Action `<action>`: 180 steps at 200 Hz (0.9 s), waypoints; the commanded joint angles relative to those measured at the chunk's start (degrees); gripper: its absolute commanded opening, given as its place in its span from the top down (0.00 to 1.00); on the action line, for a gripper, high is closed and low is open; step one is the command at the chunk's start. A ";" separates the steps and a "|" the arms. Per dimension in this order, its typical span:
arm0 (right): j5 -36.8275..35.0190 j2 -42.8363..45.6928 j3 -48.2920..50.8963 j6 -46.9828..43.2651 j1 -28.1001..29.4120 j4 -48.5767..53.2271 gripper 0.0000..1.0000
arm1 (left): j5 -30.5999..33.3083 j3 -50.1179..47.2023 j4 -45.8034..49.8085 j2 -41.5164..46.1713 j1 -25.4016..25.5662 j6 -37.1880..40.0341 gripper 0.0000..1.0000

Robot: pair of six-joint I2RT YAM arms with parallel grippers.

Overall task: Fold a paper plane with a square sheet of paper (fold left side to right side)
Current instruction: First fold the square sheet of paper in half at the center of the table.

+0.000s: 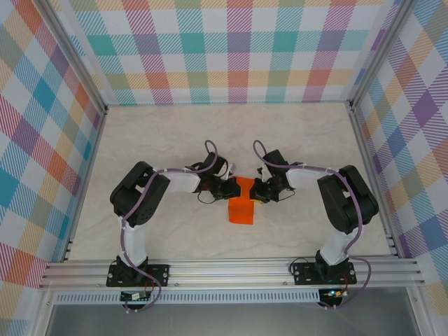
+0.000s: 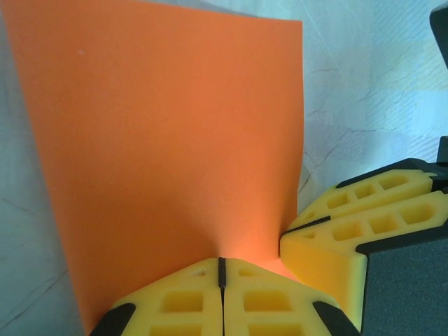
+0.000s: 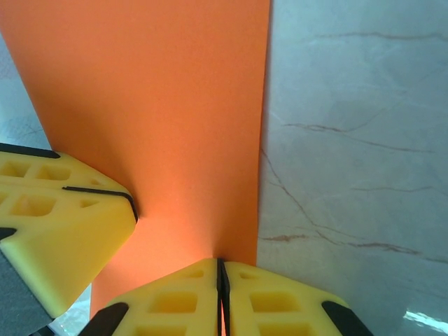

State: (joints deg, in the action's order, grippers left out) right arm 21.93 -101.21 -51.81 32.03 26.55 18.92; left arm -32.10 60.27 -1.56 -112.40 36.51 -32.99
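A: Paper first. Where?
B: Square sheet of paper (image 1: pixel 242 208), bright orange, middle of the table (image 1: pixel 154 140), between the two arms. From above, a rectangle taller than wide, with the near end low over the marble-look top and the far end by the jaws. Cannot tell from that view whether doubled over.
A: Left jaws?
B: Pressed together, bearing down on the sheet, inside its edges. Left wrist view: yellow pads (image 2: pixel 182 297) closed to a thin black seam. Orange sheet (image 2: pixel 168 140) dimpled right at that seam and spreading away from it.
A: Right jaws?
B: Same. Together, bearing down on that same sheet, inside its right side. Right wrist view: pads (image 3: pixel 175 301) shut, with a sliver of orange showing in the seam. Sheet (image 3: pixel 154 91) running up and left, bare table (image 3: pixel 350 140) right of its straight side.
A: Spacing between the two?
B: Just beside each other, angled inward, tips close. Whether touching, cannot tell. Right pads (image 2: pixel 350 210) at the right of the left wrist view, left pads (image 3: pixel 56 217) at the left of the right wrist view, both hard against the orange.
A: Arms?
B: Left arm (image 1: pixel 143 196) and right arm (image 1: pixel 346 196) bent in toward centre, wrists meeting over the sheet's far end. Bases bolted to the aluminium rail (image 1: pixel 231 269) at the near edge.
A: Surroundings?
B: Plaid walls (image 1: pixel 231 49) on three sides.
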 commanded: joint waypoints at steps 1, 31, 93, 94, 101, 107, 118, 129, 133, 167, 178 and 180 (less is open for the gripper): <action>-11.29 -4.79 2.83 -1.90 0.13 7.24 0.90 | 7.46 -2.30 -3.49 0.12 -2.61 -1.66 0.94; -11.32 -4.94 2.58 -2.00 0.17 7.38 0.90 | 8.61 -1.18 -7.08 -0.58 -3.63 -2.62 0.94; -11.30 -5.07 2.66 -2.11 0.18 7.32 0.90 | 7.96 3.31 -7.39 -3.37 -4.68 -2.57 0.92; -11.26 -5.11 2.67 -2.13 0.18 7.34 0.90 | 7.90 3.34 -7.40 -3.45 -4.69 -2.54 0.92; -11.30 -5.10 2.57 -2.07 0.22 7.30 0.90 | 7.82 3.88 -7.33 -3.96 -4.68 -2.54 0.92; -11.22 -5.06 2.67 -2.10 0.17 7.25 0.90 | 7.93 4.35 -7.15 -4.33 -4.70 -2.49 0.92; -11.21 -5.10 2.67 -2.06 0.24 7.23 0.90 | 8.43 5.13 -6.76 -4.87 -4.70 -2.28 0.92; -11.21 -5.11 2.68 -2.07 0.17 7.23 0.90 | 9.23 6.00 -6.08 -5.38 -4.78 -2.11 0.91; -11.21 -5.05 2.68 -2.13 0.18 7.32 0.90 | 9.35 6.35 -5.88 -5.61 -4.87 -2.08 0.91; -11.39 -5.28 2.68 -2.14 0.17 7.29 0.90 | 8.29 9.27 -5.14 -7.03 -4.96 -2.05 0.90; -11.32 -5.27 2.59 -2.04 0.17 7.23 0.90 | 8.50 9.88 -4.90 -7.30 -5.01 -1.97 0.90; -11.37 -5.26 2.59 -1.97 0.17 7.22 0.91 | 8.47 9.98 -4.84 -7.37 -4.97 -1.98 0.89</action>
State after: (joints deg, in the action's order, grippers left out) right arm 21.54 -101.43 -52.27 30.96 26.70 19.44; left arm -26.61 67.75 -5.93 -117.80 32.64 -35.40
